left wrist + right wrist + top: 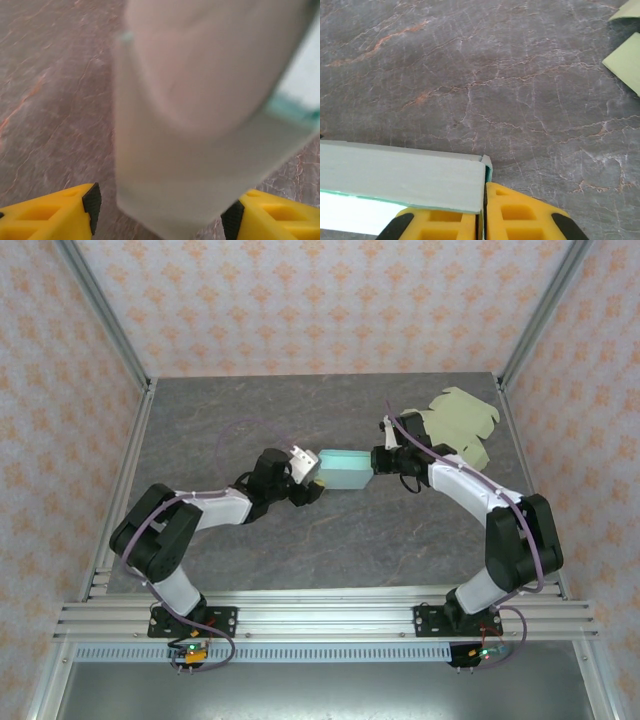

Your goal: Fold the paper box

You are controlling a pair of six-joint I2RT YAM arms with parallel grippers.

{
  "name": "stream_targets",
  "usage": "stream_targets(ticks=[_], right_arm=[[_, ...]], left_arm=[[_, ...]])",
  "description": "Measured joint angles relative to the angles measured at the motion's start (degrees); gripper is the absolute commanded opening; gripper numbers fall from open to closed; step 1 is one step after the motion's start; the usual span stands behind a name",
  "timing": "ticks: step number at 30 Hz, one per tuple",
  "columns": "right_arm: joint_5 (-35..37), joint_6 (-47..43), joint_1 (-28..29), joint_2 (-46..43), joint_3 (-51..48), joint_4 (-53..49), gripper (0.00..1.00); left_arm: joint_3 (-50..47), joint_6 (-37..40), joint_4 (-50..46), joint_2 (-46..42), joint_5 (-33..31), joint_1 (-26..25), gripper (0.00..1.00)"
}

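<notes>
The paper box (345,470), pale teal, is held above the middle of the table between the two arms. My right gripper (384,458) is shut on the box's right end. In the right wrist view its yellow fingers (520,215) pinch a thin wall of the box (400,177) between them, gripper (484,220). My left gripper (308,478) is at the box's left end. In the left wrist view the blurred box (190,150) fills the space between the pads (92,207), with a clear gap on the left side, so that gripper (162,215) is open.
Flat, pale green paper cut-outs (458,420) lie at the back right of the grey marbled table (220,420); their edges show at the right in the right wrist view (625,62). Metal frame posts (105,320) stand at the table's corners.
</notes>
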Motion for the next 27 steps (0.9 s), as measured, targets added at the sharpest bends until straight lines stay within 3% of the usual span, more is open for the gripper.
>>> stream_targets(ticks=[11,13,15,19,27], right_arm=[[9.4,5.8,5.6,-0.5,-1.1,2.1,0.1],[11.2,6.8,6.3,-0.5,-1.1,1.8,0.1],[13.3,7.9,7.1,-0.5,-1.1,1.6,0.1],[16.8,9.5,8.5,-0.5,-1.0,1.3,0.1],[25.0,13.2,11.2,0.3,1.4,-3.5,0.11]], left_arm=[[-6.0,-7.6,-1.4,-16.3,-1.9,0.9,0.7],[-6.5,-10.8,-1.5,-19.2,-3.0,1.4,0.65],[-6.3,-13.7,-1.5,-21.2,-3.8,1.9,0.49],[-3.6,-17.4,-3.3,-19.7,-4.0,2.0,0.33],[-1.1,-19.3,-5.3,-14.0,-2.4,1.1,0.39]])
